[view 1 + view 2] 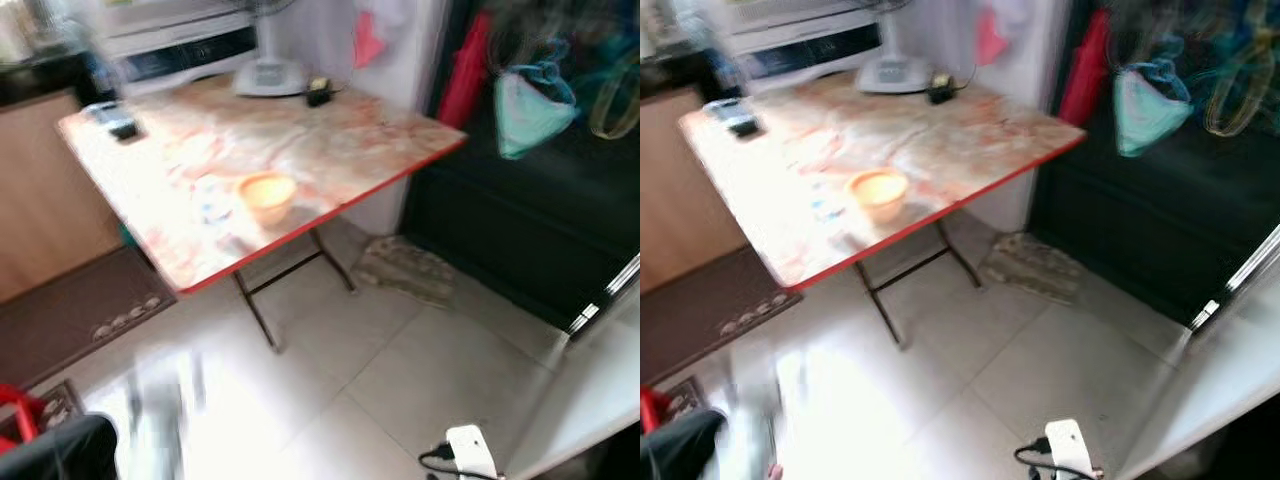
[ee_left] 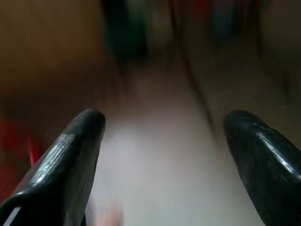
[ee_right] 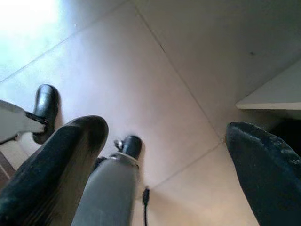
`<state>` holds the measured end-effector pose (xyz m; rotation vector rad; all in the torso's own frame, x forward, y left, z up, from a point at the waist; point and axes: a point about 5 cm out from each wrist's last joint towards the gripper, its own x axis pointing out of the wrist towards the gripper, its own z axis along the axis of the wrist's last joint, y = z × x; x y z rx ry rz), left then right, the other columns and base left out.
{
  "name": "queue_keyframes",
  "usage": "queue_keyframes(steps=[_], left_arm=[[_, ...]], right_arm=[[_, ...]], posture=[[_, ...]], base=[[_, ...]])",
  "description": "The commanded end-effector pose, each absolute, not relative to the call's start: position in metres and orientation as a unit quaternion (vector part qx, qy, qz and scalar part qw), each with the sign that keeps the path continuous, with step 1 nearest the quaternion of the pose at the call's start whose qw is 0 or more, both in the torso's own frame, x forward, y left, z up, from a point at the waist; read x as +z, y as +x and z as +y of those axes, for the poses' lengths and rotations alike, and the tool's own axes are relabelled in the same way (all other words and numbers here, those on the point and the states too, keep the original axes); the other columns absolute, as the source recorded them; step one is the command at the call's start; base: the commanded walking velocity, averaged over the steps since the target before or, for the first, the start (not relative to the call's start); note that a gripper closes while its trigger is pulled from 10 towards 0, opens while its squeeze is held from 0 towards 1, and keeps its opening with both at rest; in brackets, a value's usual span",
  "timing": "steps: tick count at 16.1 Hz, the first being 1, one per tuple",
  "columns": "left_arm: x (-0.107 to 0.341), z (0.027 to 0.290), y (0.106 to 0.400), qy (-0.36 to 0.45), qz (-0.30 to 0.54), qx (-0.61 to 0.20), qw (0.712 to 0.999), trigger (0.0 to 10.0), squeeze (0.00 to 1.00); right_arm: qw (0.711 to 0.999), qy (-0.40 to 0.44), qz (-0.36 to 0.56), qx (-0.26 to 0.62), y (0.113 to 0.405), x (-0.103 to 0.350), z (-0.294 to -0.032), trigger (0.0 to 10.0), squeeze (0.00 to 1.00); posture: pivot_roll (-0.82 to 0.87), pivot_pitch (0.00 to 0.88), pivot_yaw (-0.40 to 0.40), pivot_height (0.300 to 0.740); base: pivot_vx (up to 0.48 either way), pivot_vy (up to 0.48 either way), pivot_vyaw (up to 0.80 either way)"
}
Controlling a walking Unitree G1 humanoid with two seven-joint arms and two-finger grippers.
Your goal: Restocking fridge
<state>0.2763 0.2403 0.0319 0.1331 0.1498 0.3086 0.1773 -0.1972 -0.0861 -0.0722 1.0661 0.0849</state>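
The head views are blurred. A folding table [image 1: 350, 140] with a marbled top and red edge stands ahead on the left. An orange bowl [image 1: 267, 195] sits near its front edge. In the left wrist view my left gripper [image 2: 164, 141] is open, its two black fingers wide apart over a blurred pale floor, holding nothing. My right gripper [image 3: 164, 136] is open too, hanging over beige floor tiles, with grey tube legs with black feet below it.
A white fan base [image 1: 268, 76] and a small black object [image 1: 318, 93] sit at the table's back. A dark opening at the right has a teal bag [image 1: 525, 115] hanging. A rumpled mat [image 1: 405, 268] and a brown doormat [image 1: 70, 310] lie on the floor. A white panel [image 1: 600, 400] runs along the lower right.
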Motion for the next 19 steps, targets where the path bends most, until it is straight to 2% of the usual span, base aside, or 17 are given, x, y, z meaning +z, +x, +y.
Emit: queue_keyframes(steps=[1, 4, 6, 9, 12, 15, 17, 19], left_arm=[[0.026, 0.239, 0.270, 0.074, 0.073, 0.148, 0.984, 10.0, 0.00], [0.036, 0.240, 0.267, 0.080, 0.018, 0.134, 0.988, 10.0, 0.00], [0.051, 0.231, 0.260, 0.096, -0.014, 0.122, 0.988, 10.0, 0.00], [0.061, 0.235, 0.252, 0.084, -0.037, 0.137, 0.986, 10.0, 0.00], [0.096, 0.240, 0.258, 0.085, -0.101, 0.134, 0.982, 10.0, 0.00], [0.111, 0.251, 0.253, 0.080, -0.108, 0.158, 0.978, 10.0, 0.00], [0.119, 0.242, 0.254, 0.079, -0.115, 0.138, 0.981, 10.0, 0.00], [0.119, 0.237, 0.258, 0.072, -0.110, 0.137, 0.982, 10.0, 0.00]], right_arm=[[0.859, -0.022, 0.510, 0.030, 0.171, -0.089, -0.197, 10.0, 0.00], [0.856, -0.006, 0.516, 0.017, 0.157, -0.095, -0.197, 10.0, 0.00], [0.852, -0.006, 0.523, 0.015, 0.148, -0.098, -0.197, 10.0, 0.00], [0.850, 0.001, 0.527, -0.006, 0.139, -0.101, -0.195, 10.0, 0.00], [0.851, 0.017, 0.525, -0.009, 0.132, -0.105, -0.188, 10.0, 0.00], [0.847, 0.002, 0.531, -0.013, 0.127, -0.107, -0.184, 10.0, 0.00], [0.847, -0.011, 0.531, 0.007, 0.127, -0.107, -0.184, 10.0, 0.00], [0.850, -0.015, 0.527, -0.006, 0.127, -0.106, -0.187, 10.0, 0.00]], posture=[[-0.01, 0.000, 0.010, 0.740], [-0.01, 0.000, 0.017, 0.740], [-0.01, 0.000, 0.024, 0.740], [-0.01, 0.000, 0.026, 0.740], [0.07, 0.000, 0.007, 0.740], [0.12, 0.000, -0.023, 0.740], [0.16, 0.000, -0.043, 0.740], [0.17, 0.000, -0.028, 0.740]], base=[[0.000, 0.000, 0.00], [0.000, 0.000, 0.00], [0.000, 0.000, 0.00], [0.000, 0.000, 0.00], [0.000, 0.000, 0.00], [0.000, 0.000, 0.00], [0.000, 0.000, 0.00], [0.000, 0.000, 0.00]])
